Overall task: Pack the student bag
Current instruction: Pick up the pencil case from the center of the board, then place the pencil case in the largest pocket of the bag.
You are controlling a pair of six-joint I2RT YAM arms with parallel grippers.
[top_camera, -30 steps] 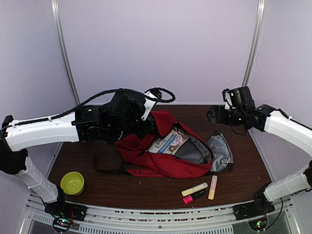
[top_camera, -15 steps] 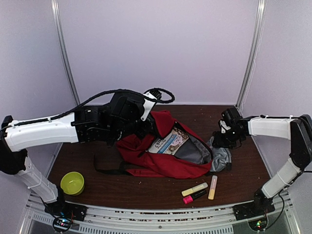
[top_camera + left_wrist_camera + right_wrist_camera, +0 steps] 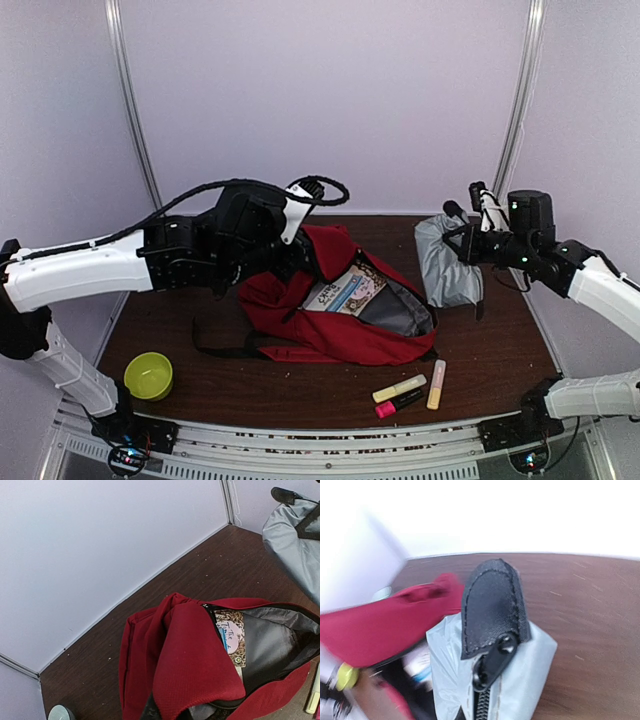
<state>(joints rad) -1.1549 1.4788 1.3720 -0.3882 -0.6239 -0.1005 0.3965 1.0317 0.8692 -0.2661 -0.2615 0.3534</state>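
The desk (image 3: 250, 390) is dark brown wood with small pale specks on it. At its near left corner stands a green bowl (image 3: 148, 375). Near the front, right of the middle, lie three markers (image 3: 399, 388), close together. Behind them, in the middle of the desk, lies the red bag (image 3: 330, 320), open, with a book (image 3: 345, 290) inside against the grey lining. The left fingers (image 3: 149, 711) are closed on the bag's red rim at its far left side. To the right of the bag, the right fingers (image 3: 478, 246) are closed on the top end of a grey pouch (image 3: 447, 262), which hangs upright from them. Pale lilac walls (image 3: 330, 100) close the desk in, with metal posts (image 3: 515, 110) in the far corners.
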